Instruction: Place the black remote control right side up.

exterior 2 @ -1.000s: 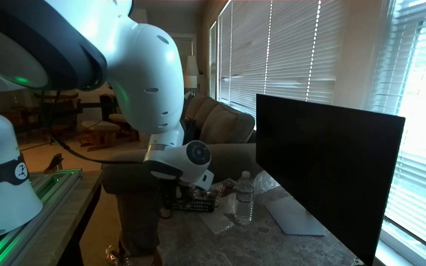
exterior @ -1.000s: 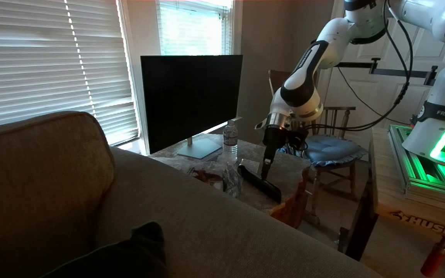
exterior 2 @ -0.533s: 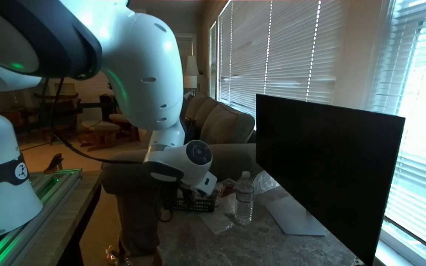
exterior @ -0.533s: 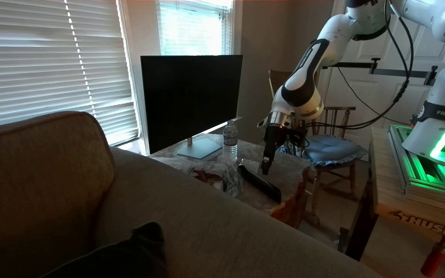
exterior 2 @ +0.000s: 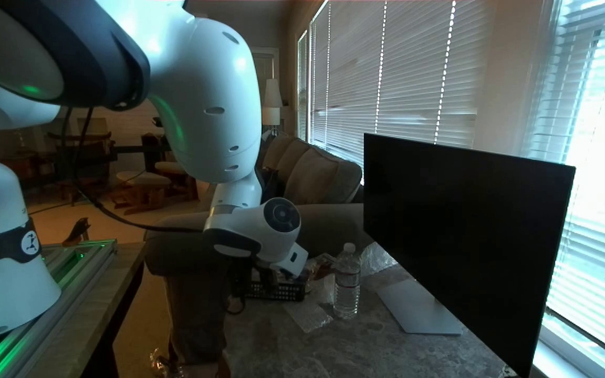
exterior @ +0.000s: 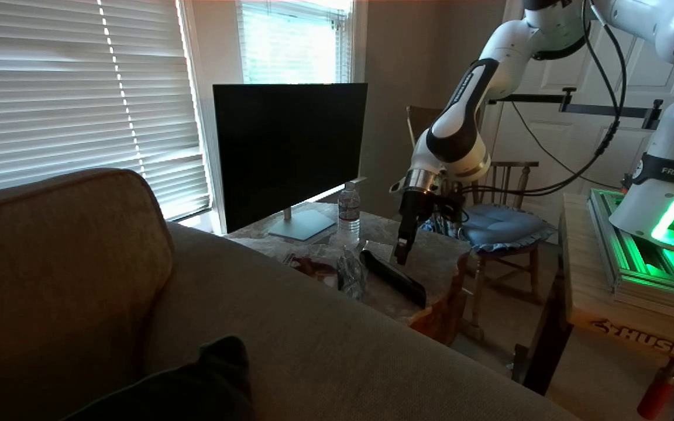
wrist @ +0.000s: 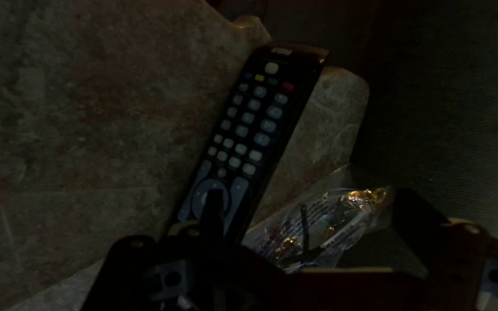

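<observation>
Your black remote control is on the stone-patterned desk, its button face showing in the wrist view and its logo end out at the desk's edge. Seen across the sofa in an exterior view, it is a smooth dark bar; you cannot tell whether it lies quite flat or leans. Your gripper is spread wide, close to the remote: in the wrist view, one finger shows over the round navigation pad, while its partner stands well apart, against dark fabric. Whether a tip touches the remote, you cannot tell. Just beside the remote you have clear plastic packaging, printed and creased, which shows in the gap between the fingers. A clear water bottle stands upright between the remote and the large black monitor, whose flat base rests on the desk. In an exterior view your arm partly covers the remote, but rows of its buttons show beneath the wrist.
</observation>
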You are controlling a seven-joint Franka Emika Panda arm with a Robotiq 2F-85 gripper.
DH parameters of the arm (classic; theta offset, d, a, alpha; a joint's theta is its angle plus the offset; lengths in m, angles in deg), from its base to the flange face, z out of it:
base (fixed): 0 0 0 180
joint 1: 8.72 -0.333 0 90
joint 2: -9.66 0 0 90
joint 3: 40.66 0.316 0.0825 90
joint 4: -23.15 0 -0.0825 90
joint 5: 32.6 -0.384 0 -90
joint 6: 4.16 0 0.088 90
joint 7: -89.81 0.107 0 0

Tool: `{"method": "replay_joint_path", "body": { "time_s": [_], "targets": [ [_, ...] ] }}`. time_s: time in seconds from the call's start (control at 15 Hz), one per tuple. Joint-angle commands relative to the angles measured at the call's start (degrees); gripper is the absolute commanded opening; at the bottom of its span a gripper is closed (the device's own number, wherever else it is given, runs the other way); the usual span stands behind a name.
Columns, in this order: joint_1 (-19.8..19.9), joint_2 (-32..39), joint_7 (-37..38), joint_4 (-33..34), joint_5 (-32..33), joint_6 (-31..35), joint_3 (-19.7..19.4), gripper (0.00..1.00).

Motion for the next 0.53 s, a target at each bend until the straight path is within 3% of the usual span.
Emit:
{"method": "replay_joint_path", "body": {
  "time_s": [0.0, 0.47],
  "targets": [
    [-1.42, 0.76, 1.29, -0.04, 1.06, 2.09, -0.02, 1.00],
    [-3.72, 2.63, 1.02, 1.29, 1.80, 3.43, -0.25, 1.00]
  ]
}}
